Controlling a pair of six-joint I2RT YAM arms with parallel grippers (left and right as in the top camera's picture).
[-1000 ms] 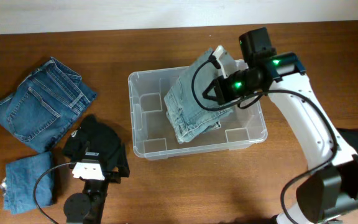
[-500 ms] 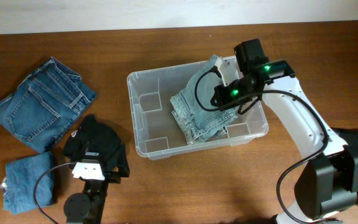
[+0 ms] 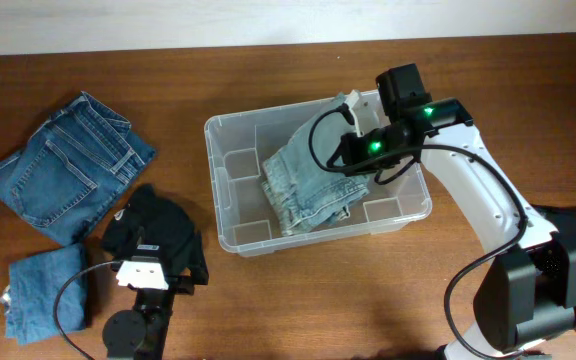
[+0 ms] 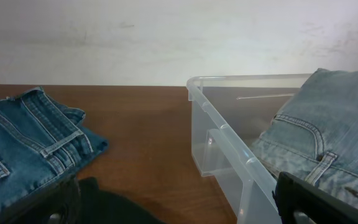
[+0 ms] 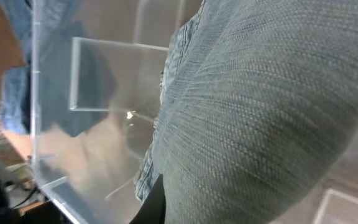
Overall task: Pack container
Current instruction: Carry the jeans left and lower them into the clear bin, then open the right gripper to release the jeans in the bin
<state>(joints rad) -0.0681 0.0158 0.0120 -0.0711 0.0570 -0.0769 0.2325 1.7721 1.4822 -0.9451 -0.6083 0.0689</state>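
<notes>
The container [image 3: 213, 190], a clear plastic bin, stands mid-table. A folded pair of light blue jeans [image 3: 303, 185] lies inside it, leaning toward the right wall. My right gripper [image 3: 356, 150] hangs over the bin's right half, shut on the top of those jeans. In the right wrist view the denim [image 5: 260, 112] fills the frame, with one dark fingertip [image 5: 157, 202] against it and the bin wall [image 5: 55, 124] behind. My left gripper [image 3: 153, 268] sits low at the front left, open and holding nothing. In its wrist view the bin [image 4: 229, 143] is at the right.
Folded dark blue jeans [image 3: 68, 165] lie at the far left. A smaller blue folded piece [image 3: 43, 290] lies near the front left corner. A black garment [image 3: 158, 235] is bunched just under my left gripper, also seen in the left wrist view [image 4: 110, 205].
My right gripper has come down with the light jeans, lowering them from above the rim into the bin. The left arm has not moved.
</notes>
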